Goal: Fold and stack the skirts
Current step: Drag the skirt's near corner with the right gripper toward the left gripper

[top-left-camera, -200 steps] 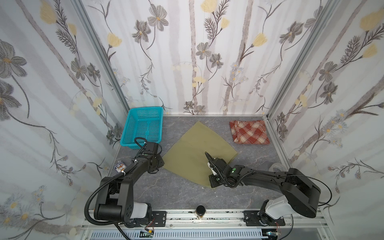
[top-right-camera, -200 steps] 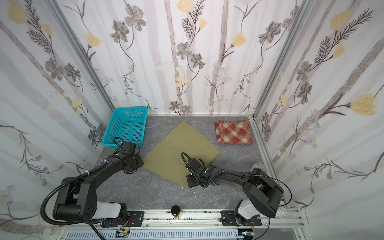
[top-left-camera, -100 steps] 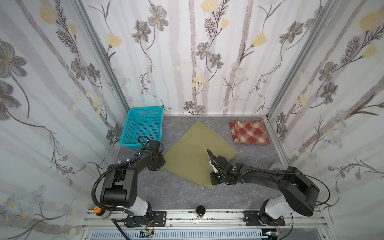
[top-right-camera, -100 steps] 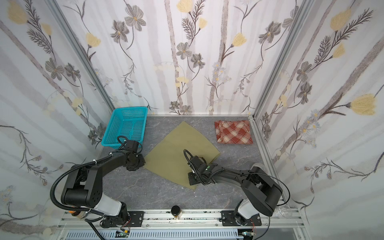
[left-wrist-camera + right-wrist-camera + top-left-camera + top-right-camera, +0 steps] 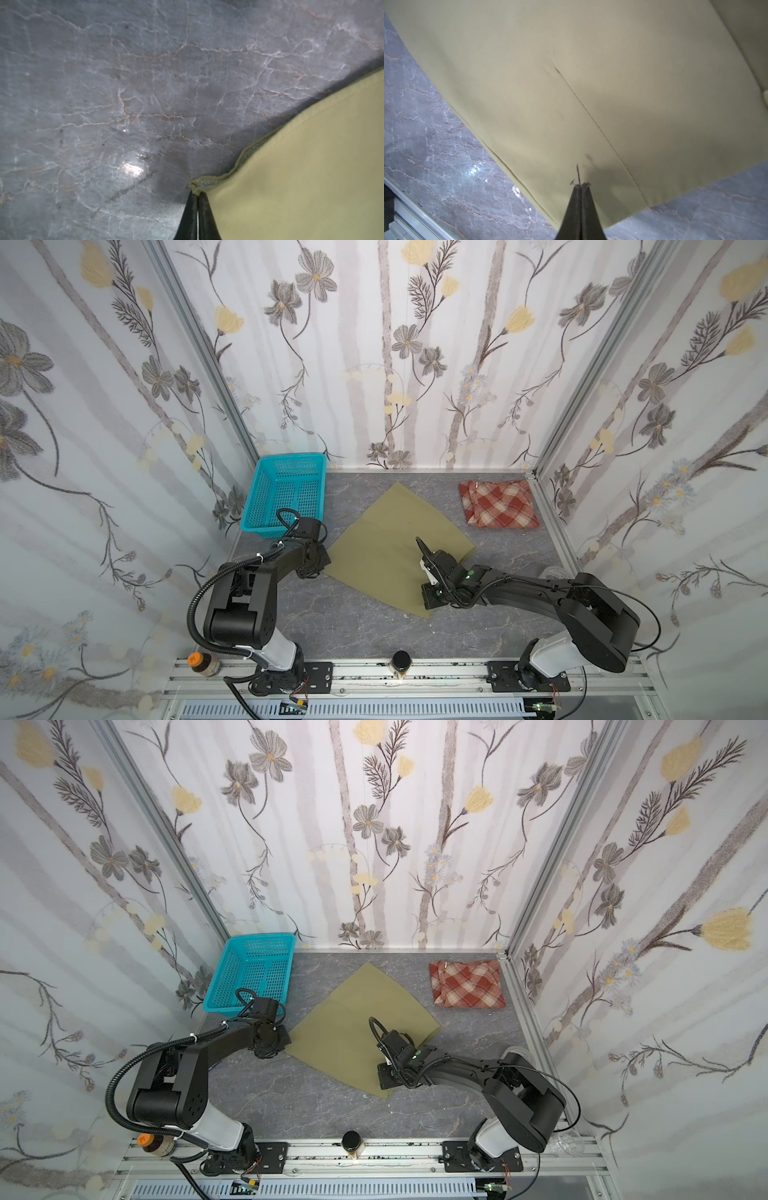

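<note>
Both tools are gripping the plain olive-green cloth skirt (image 5: 386, 543), which is lying spread flat and skewed across the middle of the grey marble-patterned table (image 5: 353, 626). Left tool (image 5: 196, 196): fingers pressed fully together, pinching the stitched hem corner nearest the basket. Right tool (image 5: 580, 188): also closed tight, nipping a small pucker of cloth near the corner closest to the front rail. The rust-red and cream plaid cloth skirt (image 5: 498, 504) is sitting folded in the far right corner, well apart from the olive one.

Risks, as I'm judging them: the left pinch is catching only the very edge of the hem, so a quick lift is likely to pull it free. The right nip may be taking just the upper layer; if so, the layers would be separating and the fold coming out crooked. Uneven lifting would be dragging the cloth, not folding it.

Around: the turquoise plastic mesh basket (image 5: 266, 529) is standing just beside the left wrist, so I'm watching the cable loop there. A dark-lidded jar (image 5: 401, 662) and an orange-capped bottle (image 5: 202, 662) are sitting at the front rail, outside the folding path.
</note>
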You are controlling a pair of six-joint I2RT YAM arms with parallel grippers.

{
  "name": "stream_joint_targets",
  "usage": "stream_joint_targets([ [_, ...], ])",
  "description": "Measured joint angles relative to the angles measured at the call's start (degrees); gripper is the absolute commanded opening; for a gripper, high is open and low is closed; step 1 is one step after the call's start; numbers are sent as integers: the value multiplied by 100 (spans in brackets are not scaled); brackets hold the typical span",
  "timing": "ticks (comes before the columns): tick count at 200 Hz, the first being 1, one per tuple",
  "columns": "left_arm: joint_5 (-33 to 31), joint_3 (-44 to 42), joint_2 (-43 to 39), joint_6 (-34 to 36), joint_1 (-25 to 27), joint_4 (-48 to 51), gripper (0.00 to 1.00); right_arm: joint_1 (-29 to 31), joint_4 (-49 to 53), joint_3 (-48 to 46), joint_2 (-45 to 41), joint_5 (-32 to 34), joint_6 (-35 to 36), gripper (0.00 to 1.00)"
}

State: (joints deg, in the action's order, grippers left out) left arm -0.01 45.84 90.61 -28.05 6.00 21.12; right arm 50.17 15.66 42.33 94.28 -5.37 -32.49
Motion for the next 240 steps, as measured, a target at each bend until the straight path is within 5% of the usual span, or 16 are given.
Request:
stream_joint_targets([
  [36,2,0,-144,76,0,63,0,376,247,4,-223,437,157,22],
  [94,26,2,-540,105,0,160,0,793,688,212,-413,1064,319,31],
  [158,24,118,-643,155,0,291,0,1377,1014,411,13,1545,459,37],
  [240,24,203,-669,260,0,365,0,1517,881,415,332,1602,671,34],
])
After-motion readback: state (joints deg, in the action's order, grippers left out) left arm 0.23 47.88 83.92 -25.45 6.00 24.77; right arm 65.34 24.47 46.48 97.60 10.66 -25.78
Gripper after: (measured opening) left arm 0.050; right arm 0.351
